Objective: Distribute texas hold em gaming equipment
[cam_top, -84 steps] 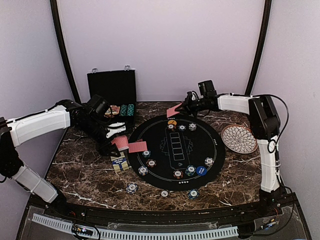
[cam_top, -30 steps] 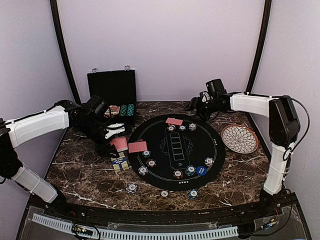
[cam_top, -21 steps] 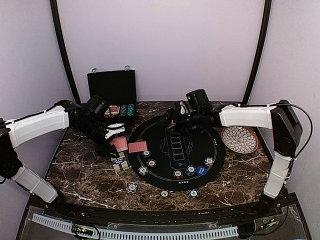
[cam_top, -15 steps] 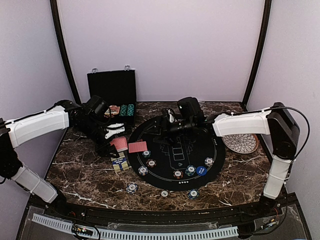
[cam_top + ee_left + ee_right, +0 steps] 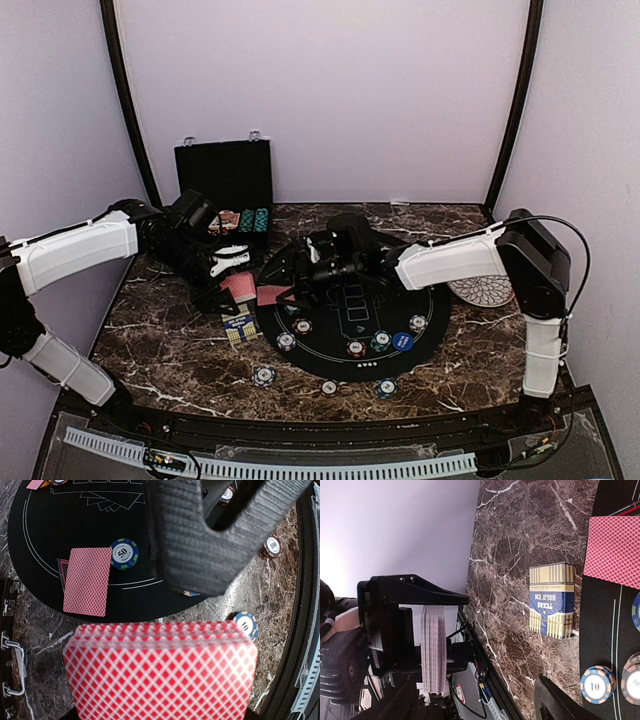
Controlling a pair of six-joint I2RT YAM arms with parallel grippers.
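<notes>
The top view is showing both arms meeting at the left edge of the round black mat, with the striped poker chips and a blue marker disc lying along its near side, but it is blurring what sits between the grippers. The left wrist view is filling that in: the deck of red-backed cards is sitting in the left gripper, and beyond it a single red-backed card is lying flat on the mat just beside a blue chip marked 50. The right wrist view is showing that deck edge-on, clamped between the left gripper's black jaws, and a blue-and-gold card box lying on the marble near the mat's rim. A second ago the right gripper was hovering at the mat's far edge; now it is reaching across to the left side, over the single card. Its fingers are standing wide apart with nothing between them. The deck is lying ahead of those open fingers, near but apart.
</notes>
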